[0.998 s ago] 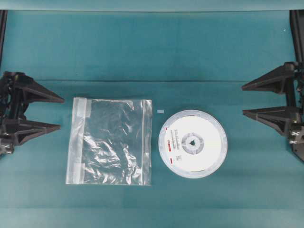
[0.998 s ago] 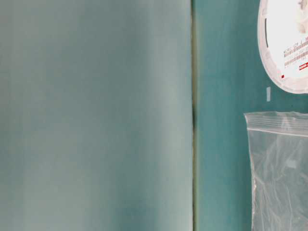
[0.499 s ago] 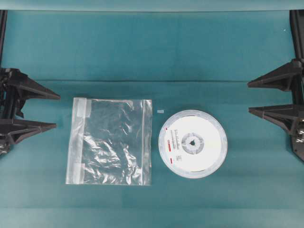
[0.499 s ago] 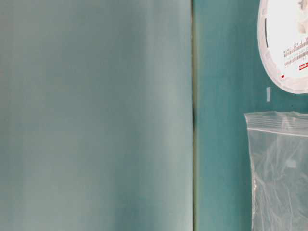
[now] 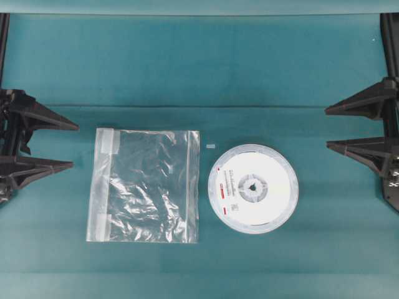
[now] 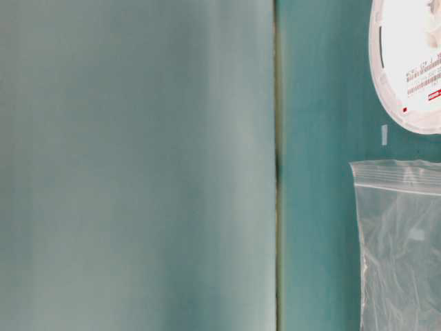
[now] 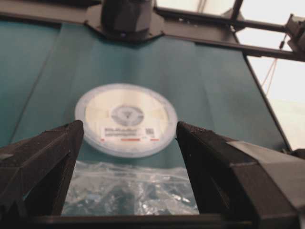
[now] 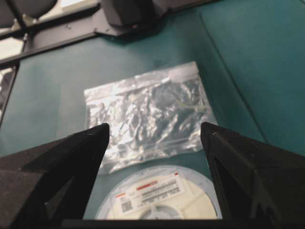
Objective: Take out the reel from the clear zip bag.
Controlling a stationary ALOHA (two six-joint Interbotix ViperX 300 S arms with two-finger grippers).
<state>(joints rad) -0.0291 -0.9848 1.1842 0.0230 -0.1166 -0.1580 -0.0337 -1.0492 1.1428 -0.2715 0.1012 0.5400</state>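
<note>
Lying flat on the teal tabletop (image 5: pixel 199 68), bag (image 5: pixel 144 185) left, reel (image 5: pixel 253 188) just right of it, apart, outside the bag. Left claw (image 5: pixel 67 144) and right claw (image 5: pixel 330 128) both wide, holding nothing, at far edges.

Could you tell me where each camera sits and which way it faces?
Overhead: straight down on the clear zip bag, the reel beside it, both open hands at the edges.
Table-level: low, rotated, no robot parts.
Left wrist: between left hand fingers, across bag toward reel.
Right wrist: between right hand fingers, across reel toward bag.
All four show both objects.
</note>
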